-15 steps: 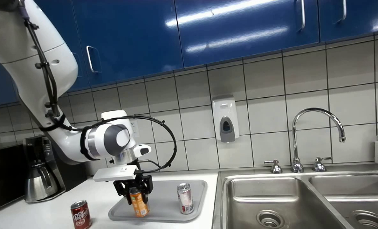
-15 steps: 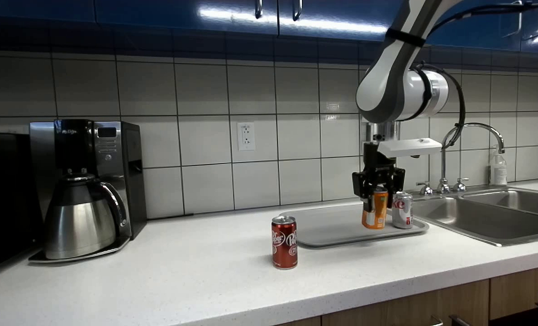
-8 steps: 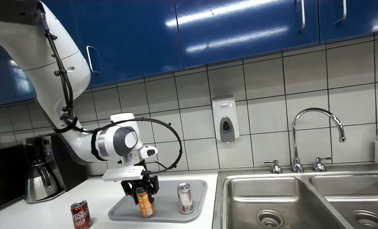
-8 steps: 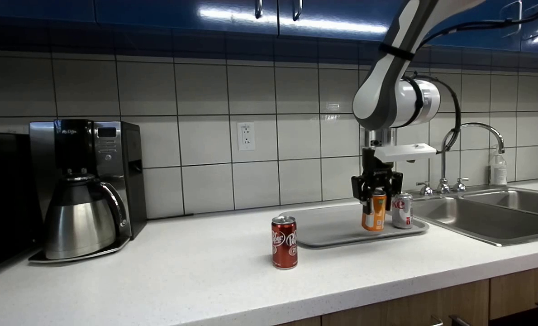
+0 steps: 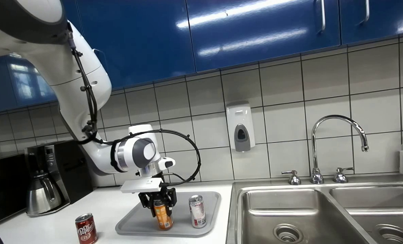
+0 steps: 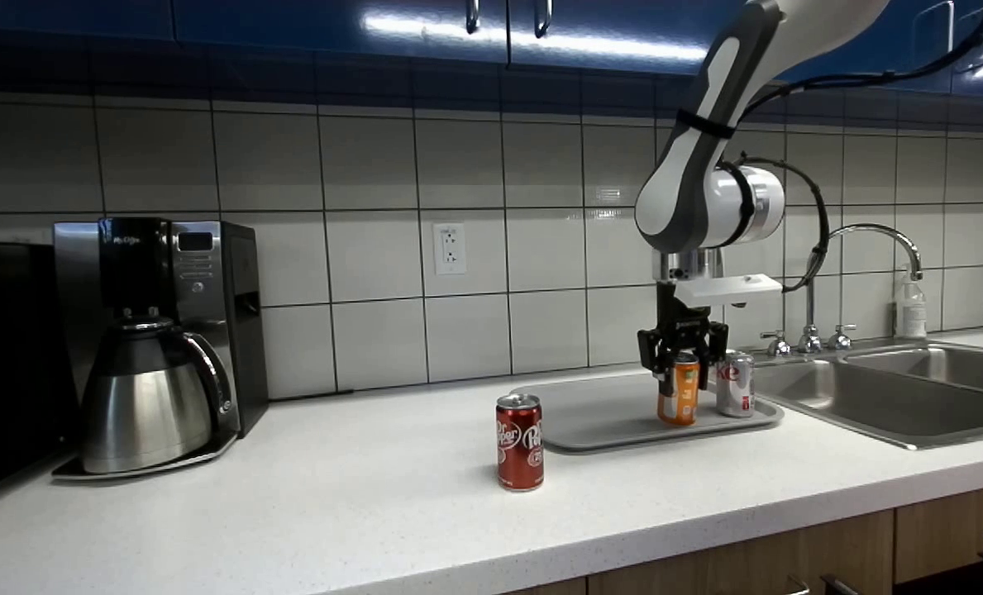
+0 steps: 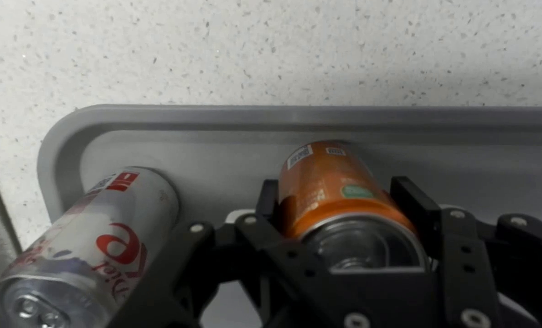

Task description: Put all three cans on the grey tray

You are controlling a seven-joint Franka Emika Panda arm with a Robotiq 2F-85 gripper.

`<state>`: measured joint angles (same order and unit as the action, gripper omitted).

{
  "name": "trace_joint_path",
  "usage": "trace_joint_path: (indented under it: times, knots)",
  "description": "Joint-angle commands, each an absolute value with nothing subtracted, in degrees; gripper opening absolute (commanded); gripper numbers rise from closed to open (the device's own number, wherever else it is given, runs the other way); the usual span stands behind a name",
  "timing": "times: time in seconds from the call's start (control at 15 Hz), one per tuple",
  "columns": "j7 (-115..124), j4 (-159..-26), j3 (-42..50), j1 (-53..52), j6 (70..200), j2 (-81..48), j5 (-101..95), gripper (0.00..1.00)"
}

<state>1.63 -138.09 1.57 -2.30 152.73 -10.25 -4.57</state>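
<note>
Orange can (image 5: 163,216) shifted, silver can (image 5: 197,211) near, sink (image 5: 345,212) beyond.

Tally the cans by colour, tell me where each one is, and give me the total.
Orange can: 1, in the gripper
Silver can: 1, on the tray
Red can: 1, on the counter
Total: 3 cans

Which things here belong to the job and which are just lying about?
Job:
silver-grey cylindrical can
orange cylindrical can
dark red cylindrical can
light grey rectangular tray
black hand

Just there:
silver metal coffee pot
curved chrome faucet
steel double sink
</note>
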Motion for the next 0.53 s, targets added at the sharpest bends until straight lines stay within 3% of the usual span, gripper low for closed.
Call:
trace_joint_path:
  times: [0.0,0.27,0.33,0.47]
  knots:
    - [3.62,-134.32,1.84,-2.29,152.00,-12.83,-5.96,0.39]
    - [3.42,-132.67,1.81,-2.36,151.62,-14.35,-5.46,0.39]
    - [3.26,-132.30,1.77,-2.36,151.29,-14.62,-5.38,0.89]
    - [3.45,-131.94,1.87,-2.39,151.46,-14.65,-5.46,0.96]
